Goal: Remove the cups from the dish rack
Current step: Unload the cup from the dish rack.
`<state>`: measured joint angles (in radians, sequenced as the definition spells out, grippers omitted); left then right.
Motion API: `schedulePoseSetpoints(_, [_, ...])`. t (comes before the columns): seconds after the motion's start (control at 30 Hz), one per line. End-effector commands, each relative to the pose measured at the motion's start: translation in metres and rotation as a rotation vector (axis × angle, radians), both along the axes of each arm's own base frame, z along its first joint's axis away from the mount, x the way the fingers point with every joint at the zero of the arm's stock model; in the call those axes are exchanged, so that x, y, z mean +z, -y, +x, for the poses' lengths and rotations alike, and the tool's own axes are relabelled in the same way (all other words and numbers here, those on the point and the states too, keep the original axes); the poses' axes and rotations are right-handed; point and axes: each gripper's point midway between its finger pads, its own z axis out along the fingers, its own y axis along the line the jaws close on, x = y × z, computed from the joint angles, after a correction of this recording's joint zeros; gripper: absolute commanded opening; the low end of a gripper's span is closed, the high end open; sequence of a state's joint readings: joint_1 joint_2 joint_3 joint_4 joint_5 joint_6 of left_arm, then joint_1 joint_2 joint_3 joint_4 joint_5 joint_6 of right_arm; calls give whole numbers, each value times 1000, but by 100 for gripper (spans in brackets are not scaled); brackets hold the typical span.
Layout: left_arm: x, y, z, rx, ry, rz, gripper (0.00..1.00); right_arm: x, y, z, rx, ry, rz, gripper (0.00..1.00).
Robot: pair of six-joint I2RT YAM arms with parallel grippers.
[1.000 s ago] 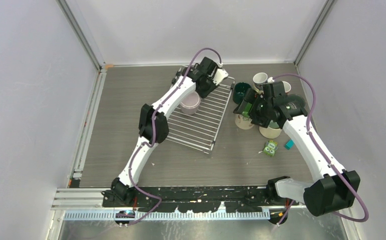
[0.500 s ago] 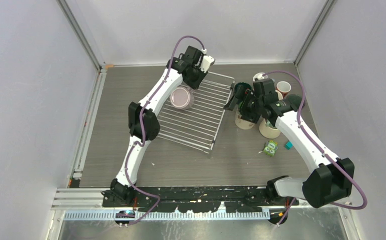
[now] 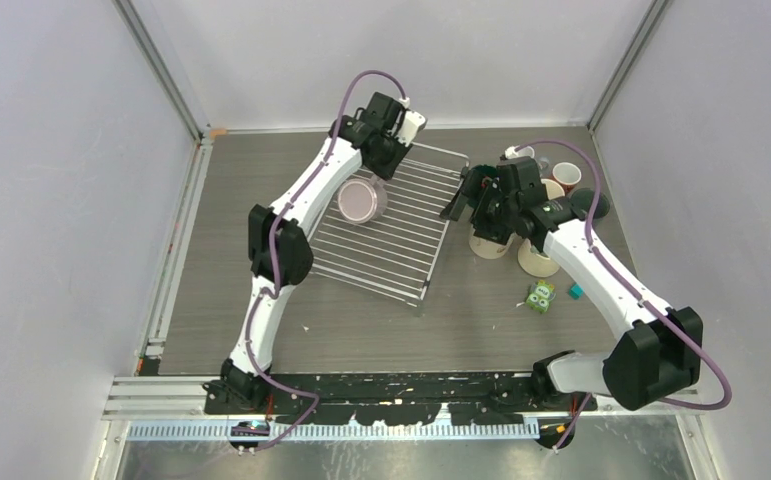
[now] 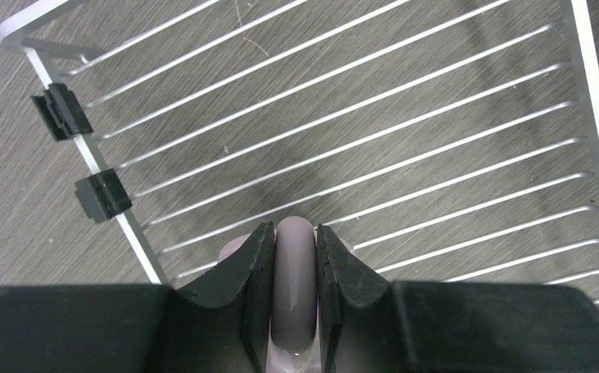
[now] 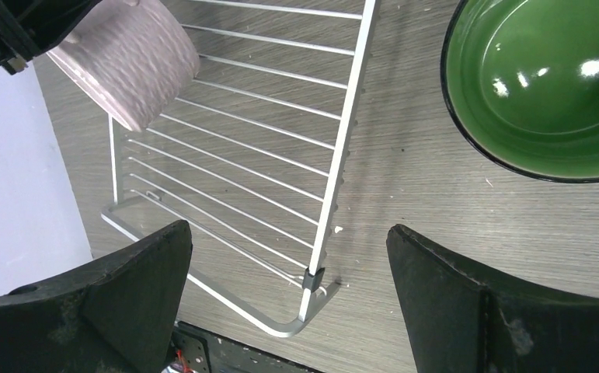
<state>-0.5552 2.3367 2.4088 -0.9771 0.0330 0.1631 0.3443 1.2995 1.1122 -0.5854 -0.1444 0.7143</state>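
My left gripper (image 3: 375, 172) is shut on the handle of a mauve mug (image 3: 361, 198), which hangs tilted just above the back left part of the silver wire dish rack (image 3: 391, 245). The left wrist view shows the handle (image 4: 294, 287) pinched between the jaws of the left gripper (image 4: 294, 229), with the rack bars (image 4: 374, 132) below. My right gripper (image 3: 464, 205) is open and empty over the rack's right rim. The right wrist view shows the right gripper (image 5: 287, 229), the rack corner (image 5: 323, 233), the mauve mug (image 5: 125, 66) and a green-lined cup (image 5: 537, 85).
Several mugs stand on the table to the right of the rack: two cream (image 3: 488, 244) (image 3: 539, 262), one with a salmon inside (image 3: 566, 177), one dark (image 3: 593, 205) and one white (image 3: 518, 153). A green toy block (image 3: 539, 296) and a small teal block (image 3: 577, 289) lie nearer.
The left gripper has lifted the mauve mug off the rack, tilted it and carried it back and left. The right arm has swung left to the rack's right rim.
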Motion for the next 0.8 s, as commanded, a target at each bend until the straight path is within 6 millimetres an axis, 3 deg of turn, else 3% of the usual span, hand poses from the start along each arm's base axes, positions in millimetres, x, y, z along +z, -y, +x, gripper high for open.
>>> schedulePoseSetpoints(0.0, [34, -15, -9, 36, 50, 18, 0, 9, -5, 10, -4, 59, 7, 100])
schedulePoseSetpoints(0.37, [-6, -33, -11, 76, -12, 137, 0, 6, -6, 8, 5, 55, -2, 100])
schedulePoseSetpoints(0.77, [-19, -44, -10, 97, -13, 201, 13, 3, -6, 6, 5, 46, -5, 100])
